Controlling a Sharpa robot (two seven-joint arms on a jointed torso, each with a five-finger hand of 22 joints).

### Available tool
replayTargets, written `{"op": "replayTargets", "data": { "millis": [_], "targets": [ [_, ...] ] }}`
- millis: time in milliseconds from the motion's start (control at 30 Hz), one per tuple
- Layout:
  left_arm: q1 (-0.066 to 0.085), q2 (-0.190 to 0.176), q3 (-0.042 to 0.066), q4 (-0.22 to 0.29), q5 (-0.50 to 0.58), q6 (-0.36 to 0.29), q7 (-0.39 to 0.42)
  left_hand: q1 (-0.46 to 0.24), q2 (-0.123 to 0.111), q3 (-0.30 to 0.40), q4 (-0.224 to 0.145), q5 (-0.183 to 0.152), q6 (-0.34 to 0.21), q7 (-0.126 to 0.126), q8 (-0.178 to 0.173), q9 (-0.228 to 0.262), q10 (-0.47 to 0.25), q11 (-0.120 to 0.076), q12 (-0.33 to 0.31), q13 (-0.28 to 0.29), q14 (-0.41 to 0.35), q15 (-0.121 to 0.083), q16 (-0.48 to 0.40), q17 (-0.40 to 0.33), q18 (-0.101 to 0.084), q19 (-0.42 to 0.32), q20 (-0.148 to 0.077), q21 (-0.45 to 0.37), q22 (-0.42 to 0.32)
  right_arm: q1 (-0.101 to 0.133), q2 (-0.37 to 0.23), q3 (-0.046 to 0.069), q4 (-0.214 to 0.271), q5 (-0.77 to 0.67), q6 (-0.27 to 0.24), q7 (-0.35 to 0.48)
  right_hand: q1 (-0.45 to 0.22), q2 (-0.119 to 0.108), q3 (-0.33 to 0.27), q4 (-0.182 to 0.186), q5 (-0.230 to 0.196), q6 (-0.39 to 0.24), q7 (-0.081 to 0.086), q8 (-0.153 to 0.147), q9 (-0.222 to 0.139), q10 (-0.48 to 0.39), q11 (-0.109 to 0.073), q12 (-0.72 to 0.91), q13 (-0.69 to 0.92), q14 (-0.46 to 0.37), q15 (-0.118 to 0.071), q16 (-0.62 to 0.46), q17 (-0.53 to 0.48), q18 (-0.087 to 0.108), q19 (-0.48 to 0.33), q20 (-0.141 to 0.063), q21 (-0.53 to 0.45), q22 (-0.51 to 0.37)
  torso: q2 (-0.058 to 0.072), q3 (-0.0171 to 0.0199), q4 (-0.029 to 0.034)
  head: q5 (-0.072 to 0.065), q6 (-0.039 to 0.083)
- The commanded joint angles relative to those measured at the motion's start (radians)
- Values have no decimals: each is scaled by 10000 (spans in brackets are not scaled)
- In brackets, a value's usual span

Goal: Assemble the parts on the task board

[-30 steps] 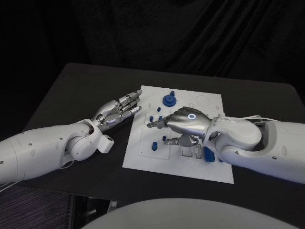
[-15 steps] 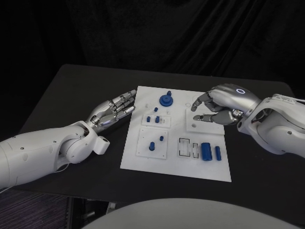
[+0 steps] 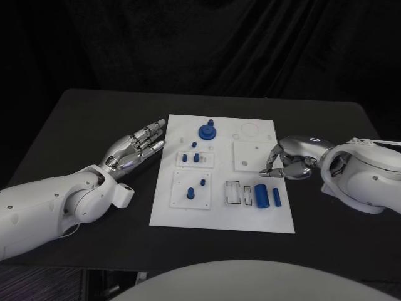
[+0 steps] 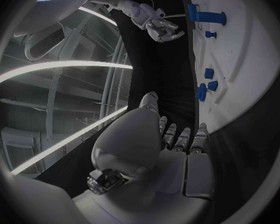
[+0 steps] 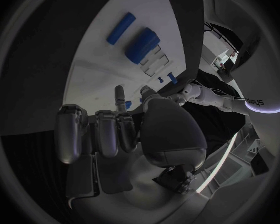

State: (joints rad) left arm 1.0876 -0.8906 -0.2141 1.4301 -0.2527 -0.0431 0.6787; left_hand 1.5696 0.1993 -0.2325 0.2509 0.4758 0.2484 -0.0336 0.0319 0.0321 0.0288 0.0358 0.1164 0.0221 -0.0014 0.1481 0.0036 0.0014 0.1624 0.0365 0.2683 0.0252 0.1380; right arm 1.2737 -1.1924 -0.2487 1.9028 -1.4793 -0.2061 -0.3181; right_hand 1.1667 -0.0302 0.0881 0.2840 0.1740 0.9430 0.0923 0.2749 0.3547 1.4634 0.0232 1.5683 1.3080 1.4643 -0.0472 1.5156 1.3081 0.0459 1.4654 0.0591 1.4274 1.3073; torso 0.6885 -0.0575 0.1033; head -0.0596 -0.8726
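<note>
Head view: the board (image 3: 220, 216) is laid at the table's (image 3: 83, 119) centre. A round blue part (image 3: 206, 131) is stood at its far edge; small blue parts (image 3: 192, 155) are seated left of centre, and two blue cylinders (image 3: 267, 195) are laid near the right edge. The left hand (image 3: 135, 149) is held flat beside the board's left edge, fingers extended and apart, nothing held. The right hand (image 3: 289, 164) is placed at the right edge, fingers curled inward; whether anything is pinched cannot be told.

Left wrist view: fingers (image 4: 177, 137) are seen straight, beside the board (image 4: 252, 59).

Right wrist view: fingers (image 5: 96, 134) are seen bent, over the board (image 5: 102, 69) near the cylinders (image 5: 137, 40).
</note>
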Motion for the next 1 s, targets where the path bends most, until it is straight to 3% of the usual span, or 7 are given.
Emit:
{"op": "replayTargets", "data": {
  "millis": [33, 100, 200, 400, 500, 733, 1000],
  "targets": [
    [-15, -12, 8, 41, 145, -20, 299, 0, 68, 11, 41, 58, 43, 3, 7, 9, 24, 73, 63, 9, 14, 14, -36, -14, 171, 6, -22, -5, -16, -171, -23, 6, 121, -174, 500, -1263, -37, -59, -10, -50, 58, 14, 12, 61, 41, 1074, -49, 25, 2628, 832, -38, -51, 1439, -123, 613, -45, -93, 2198, 8, 1, -8, -411, 0],
    [-16, -31, 8, 47, 146, -4, 297, 0, 68, 11, 41, 58, 43, 3, 7, 9, 24, 73, 63, 9, 14, 14, -36, -14, 171, 6, -22, -5, -16, -249, -21, 6, 194, -282, 428, -1375, -34, -64, -8, -57, 62, 24, 6, 117, 103, 1074, -53, 25, 2628, 831, -40, -52, 1436, -122, 609, -47, -90, 2197, 14, 11, -25, -553, 0],
    [-20, -62, 8, 53, 148, 21, 294, 8, 72, 17, 39, 78, 41, 3, 5, 8, 23, 77, 63, 8, 14, 16, -36, -14, 171, 7, -19, -5, -17, -316, -10, 5, 314, -435, 315, -1519, -162, -69, -40, -23, 36, 94, -108, 639, 656, 1074, -142, 25, 2628, 843, -97, -19, 1478, -131, 617, -107, 11, 2213, 12, 16, -20, -696, 0],
    [-35, -69, 8, 47, 149, 82, 282, 17, 76, 24, 35, 97, 29, 3, 3, 6, 21, 81, 60, 7, 14, 18, -36, -14, 171, 6, -16, -5, -23, -375, -6, 5, 518, -790, 135, -1778, -1068, 35, -78, 21, -391, -426, -396, 2301, 2756, 1074, -372, 25, 2628, 870, -316, 62, 1569, -169, 647, -289, 272, 2259, 7, 8, -9, -871, 0],
    [-42, -67, 7, 50, 150, 118, 267, 24, 80, 29, 33, 107, 24, 2, 1, 5, 20, 84, 58, 6, 14, 21, -36, -14, 171, 8, -13, -4, -16, -410, -7, 4, 595, -870, 43, -1864, -1654, 17, -63, 92, -712, -597, -436, 2675, 3388, 1074, -428, 25, 2628, 856, -364, 40, 1501, -158, 616, -323, 244, 2240, 5, 10, -13, -917, 0],
    [-51, -75, 7, 55, 150, 166, 240, 29, 84, 34, 31, 111, 21, 2, 0, 5, 20, 87, 63, 7, 14, 25, -36, -14, 170, 9, -11, -3, -15, -577, 6, 2, 687, -1176, -102, -2013, -2136, -40, 5, 95, -1051, -649, -454, 2802, 3716, 1074, -452, 25, 2628, 848, -379, 26, 1460, -152, 599, -340, 236, 2232, 8, 16, -42, -920, 0],
    [-72, -114, 7, 52, 150, 205, 215, 47, 93, 48, 22, 115, 2, -1, -5, 1, 17, 101, 61, 6, 14, 51, -36, -14, 170, 12, 2, -1, -13, -778, 86, -1, 721, -1503, -154, -2195, -3059, -390, 127, 123, -1251, -494, -530, 2837, 4002, 1074, -520, 25, 2628, 850, -446, 38, 1465, -157, 597, -401, 275, 2239, 10, 1, -18, -916, 0]
  ]
}}
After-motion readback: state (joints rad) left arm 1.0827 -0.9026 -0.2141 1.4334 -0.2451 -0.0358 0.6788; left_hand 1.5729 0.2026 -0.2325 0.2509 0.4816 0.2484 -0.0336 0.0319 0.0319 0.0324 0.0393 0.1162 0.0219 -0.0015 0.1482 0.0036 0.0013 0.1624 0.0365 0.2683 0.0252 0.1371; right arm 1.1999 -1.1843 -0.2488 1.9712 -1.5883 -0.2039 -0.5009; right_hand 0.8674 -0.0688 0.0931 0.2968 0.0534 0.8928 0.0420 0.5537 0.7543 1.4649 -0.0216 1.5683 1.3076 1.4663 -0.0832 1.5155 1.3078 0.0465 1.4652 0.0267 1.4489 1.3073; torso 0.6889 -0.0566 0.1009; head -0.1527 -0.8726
